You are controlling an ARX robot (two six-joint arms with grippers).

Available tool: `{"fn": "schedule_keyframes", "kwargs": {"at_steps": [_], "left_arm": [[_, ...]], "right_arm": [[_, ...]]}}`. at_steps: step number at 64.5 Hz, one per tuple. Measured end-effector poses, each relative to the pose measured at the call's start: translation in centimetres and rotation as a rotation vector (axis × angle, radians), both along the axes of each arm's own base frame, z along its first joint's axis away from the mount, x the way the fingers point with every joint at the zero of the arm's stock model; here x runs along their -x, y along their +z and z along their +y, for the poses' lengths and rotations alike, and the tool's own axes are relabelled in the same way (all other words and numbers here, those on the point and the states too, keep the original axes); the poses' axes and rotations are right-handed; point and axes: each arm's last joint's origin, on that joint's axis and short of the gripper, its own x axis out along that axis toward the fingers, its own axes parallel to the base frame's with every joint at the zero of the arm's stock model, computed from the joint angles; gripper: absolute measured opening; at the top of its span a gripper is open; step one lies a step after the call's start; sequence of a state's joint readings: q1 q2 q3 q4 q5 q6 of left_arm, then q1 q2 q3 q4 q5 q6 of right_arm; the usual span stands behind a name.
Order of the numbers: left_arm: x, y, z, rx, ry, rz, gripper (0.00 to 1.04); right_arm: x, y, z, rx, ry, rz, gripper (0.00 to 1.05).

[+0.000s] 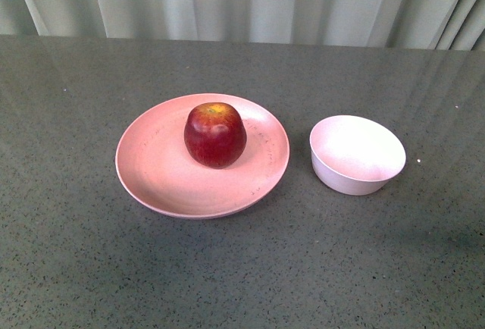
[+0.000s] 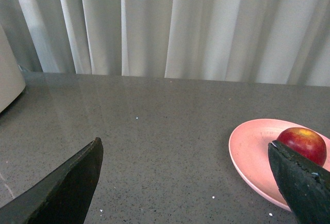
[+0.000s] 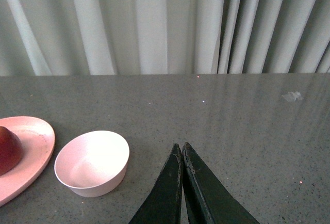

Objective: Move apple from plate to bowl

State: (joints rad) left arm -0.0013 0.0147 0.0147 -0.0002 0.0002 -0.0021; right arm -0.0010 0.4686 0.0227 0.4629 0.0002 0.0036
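Apple (image 1: 215, 135) sits upright on plate (image 1: 151, 170), yellowish top up.

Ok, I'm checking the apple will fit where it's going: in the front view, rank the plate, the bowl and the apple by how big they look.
1. plate: widest by far.
2. bowl: somewhat wider than the apple.
3. apple: smallest.
All three sit at a similar depth, so the order looks reliable.

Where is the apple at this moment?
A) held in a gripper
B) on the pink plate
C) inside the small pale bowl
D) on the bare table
B: the apple rests on the plate, while the bowl beside it is empty.
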Motion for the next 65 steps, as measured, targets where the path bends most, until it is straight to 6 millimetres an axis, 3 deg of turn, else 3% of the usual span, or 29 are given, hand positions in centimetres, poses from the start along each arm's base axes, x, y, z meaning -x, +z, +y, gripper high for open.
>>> {"fn": "schedule_keyframes", "kwargs": {"at_steps": [65], "left_arm": [[0.0, 0.0, 0.0, 0.000, 0.000, 0.000, 0.96]], "right_arm": [[3.1, -0.2, 0.0, 0.000, 0.000, 0.000, 0.02]]}}
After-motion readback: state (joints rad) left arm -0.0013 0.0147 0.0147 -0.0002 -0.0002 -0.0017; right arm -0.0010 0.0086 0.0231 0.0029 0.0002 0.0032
